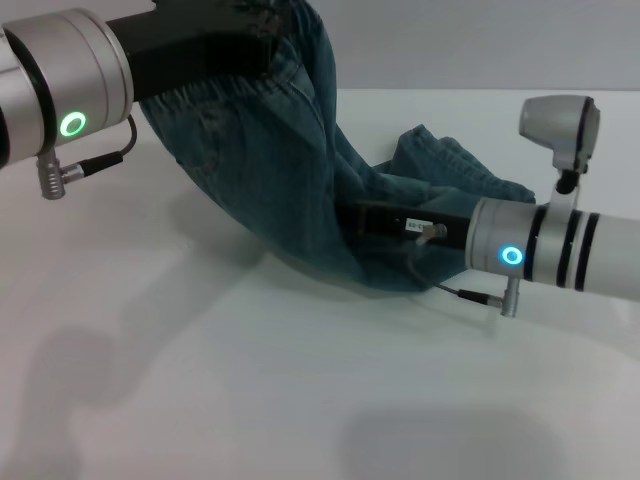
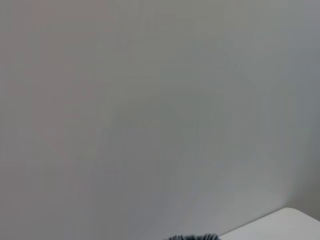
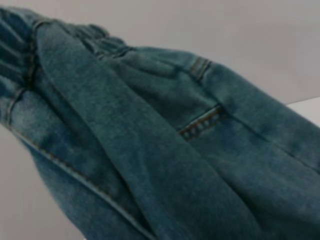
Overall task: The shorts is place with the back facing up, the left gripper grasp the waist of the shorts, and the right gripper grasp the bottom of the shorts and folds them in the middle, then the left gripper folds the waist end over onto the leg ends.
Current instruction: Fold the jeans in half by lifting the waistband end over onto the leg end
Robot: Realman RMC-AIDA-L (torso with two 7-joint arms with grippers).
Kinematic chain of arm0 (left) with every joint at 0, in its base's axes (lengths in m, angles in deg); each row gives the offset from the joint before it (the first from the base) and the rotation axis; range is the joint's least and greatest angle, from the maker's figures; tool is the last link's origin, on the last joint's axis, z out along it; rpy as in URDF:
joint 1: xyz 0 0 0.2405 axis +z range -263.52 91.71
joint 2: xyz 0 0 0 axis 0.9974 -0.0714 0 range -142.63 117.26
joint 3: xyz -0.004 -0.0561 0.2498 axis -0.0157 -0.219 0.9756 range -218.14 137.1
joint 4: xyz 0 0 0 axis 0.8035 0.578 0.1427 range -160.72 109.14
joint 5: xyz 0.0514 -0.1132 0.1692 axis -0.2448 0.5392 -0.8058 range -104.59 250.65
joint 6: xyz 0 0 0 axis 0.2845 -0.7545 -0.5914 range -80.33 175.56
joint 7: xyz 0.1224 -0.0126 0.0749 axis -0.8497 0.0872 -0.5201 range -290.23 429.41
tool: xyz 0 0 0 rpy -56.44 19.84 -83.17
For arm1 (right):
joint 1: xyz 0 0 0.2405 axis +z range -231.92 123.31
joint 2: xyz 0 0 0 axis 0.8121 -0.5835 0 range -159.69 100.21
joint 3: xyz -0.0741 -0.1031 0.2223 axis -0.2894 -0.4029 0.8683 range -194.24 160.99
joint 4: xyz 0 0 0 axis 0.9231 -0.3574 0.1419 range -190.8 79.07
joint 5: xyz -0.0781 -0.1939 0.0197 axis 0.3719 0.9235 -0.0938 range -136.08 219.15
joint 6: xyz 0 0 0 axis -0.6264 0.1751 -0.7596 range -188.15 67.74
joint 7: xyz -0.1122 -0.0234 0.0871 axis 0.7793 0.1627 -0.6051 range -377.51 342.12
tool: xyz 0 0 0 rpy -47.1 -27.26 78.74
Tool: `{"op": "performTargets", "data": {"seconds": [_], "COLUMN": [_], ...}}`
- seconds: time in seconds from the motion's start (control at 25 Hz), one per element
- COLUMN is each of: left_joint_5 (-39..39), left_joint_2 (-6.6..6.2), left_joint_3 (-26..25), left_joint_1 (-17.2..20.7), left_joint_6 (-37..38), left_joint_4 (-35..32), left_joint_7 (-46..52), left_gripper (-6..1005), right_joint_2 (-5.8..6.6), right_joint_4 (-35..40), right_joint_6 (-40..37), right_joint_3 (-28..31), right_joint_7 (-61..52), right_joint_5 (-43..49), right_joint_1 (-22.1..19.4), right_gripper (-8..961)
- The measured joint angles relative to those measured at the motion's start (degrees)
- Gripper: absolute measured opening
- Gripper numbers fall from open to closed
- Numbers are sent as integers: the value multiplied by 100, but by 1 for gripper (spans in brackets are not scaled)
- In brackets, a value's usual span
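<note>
The left gripper [image 1: 262, 38] lifts the waist of the shorts [image 1: 225, 95] at far left, fingers clenched on it; right gripper [image 1: 352, 220] buried in denim, grip unclear. Mid-fold; waist-to-leg fold remains.

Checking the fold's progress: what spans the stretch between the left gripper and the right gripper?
In the head view only the shorts span it, hanging as a denim sling from the raised left gripper down to the right gripper near the table.
</note>
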Motion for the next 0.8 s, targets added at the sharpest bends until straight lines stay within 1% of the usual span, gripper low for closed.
{"op": "performTargets", "data": {"seconds": [0.12,0.16,0.2,0.32,0.48,0.8], "left_joint_5": [33,33,155,205,244,280], "left_joint_2": [0,0,0,0,0,0], "left_joint_3": [0,0,-13,-24,-31,-15], "left_joint_1": [-1,-1,-1,17,28,-3], "left_joint_6": [0,0,2,10,16,21], "left_joint_4": [-2,-2,-37,-43,-47,-135], "left_joint_7": [-42,-42,-138,-193,-225,-292], "left_gripper": [82,84,85,89,94,105], "right_joint_2": [0,0,0,1,1,-4], "right_joint_4": [-128,-128,-167,-337,-477,-638], "right_joint_6": [0,0,-5,-12,3,-54], "right_joint_3": [-8,-8,-9,-9,-5,43], "right_joint_7": [-21,-21,-28,-32,-11,-1], "right_joint_5": [4,4,5,9,10,10], "right_joint_1": [195,195,243,447,612,802], "right_gripper": [45,45,45,46,48,50]}}
